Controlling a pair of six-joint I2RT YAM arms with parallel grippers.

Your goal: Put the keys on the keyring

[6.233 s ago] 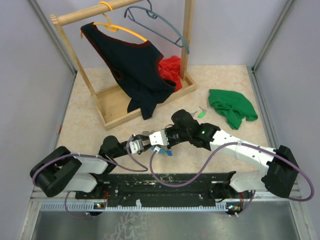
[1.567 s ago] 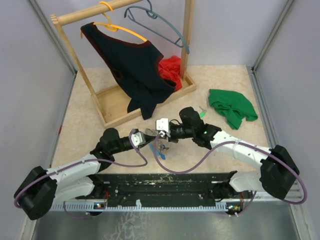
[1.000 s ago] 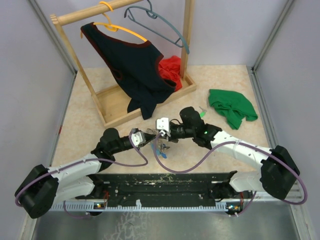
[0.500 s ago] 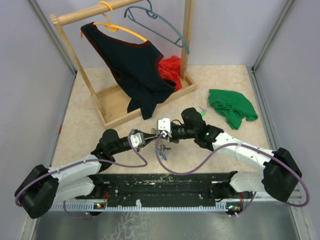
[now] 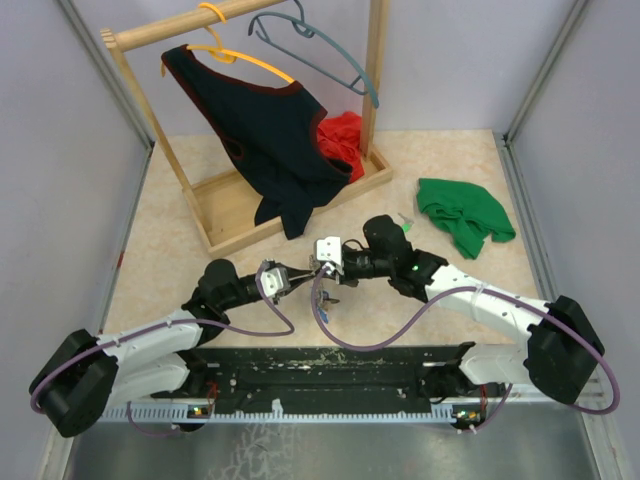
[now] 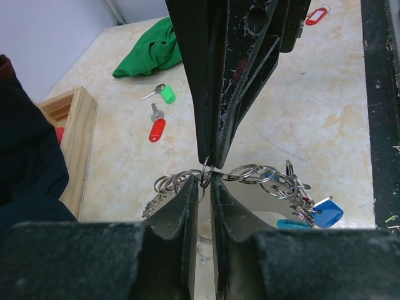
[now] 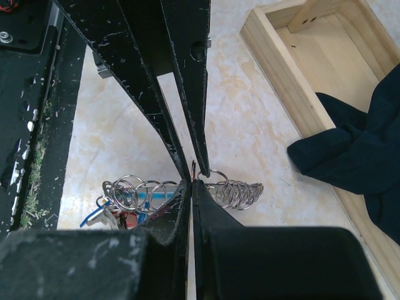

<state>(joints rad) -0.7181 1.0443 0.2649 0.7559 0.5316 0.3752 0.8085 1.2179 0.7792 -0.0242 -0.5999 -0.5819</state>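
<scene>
- Left gripper [image 6: 204,182]: black fingers set narrow, loops of the silver coiled-wire keyring [image 6: 250,173] caught between their tips.
- Right gripper [image 7: 191,181]: fingers pressed together, pinching one small loop of the keyring, tip to tip with the left gripper.
- Blue-capped metal keys [image 6: 326,212]: hanging at the coil's end.
- Green-capped key [image 6: 167,95] and red-capped key [image 6: 156,130]: loose on the beige marbled table [image 6: 325,112], near the crumpled green cloth [image 6: 153,53].

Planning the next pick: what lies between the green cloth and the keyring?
A green-capped key and a red-capped key lie there, apart from each other; the left wrist view shows both.
</scene>
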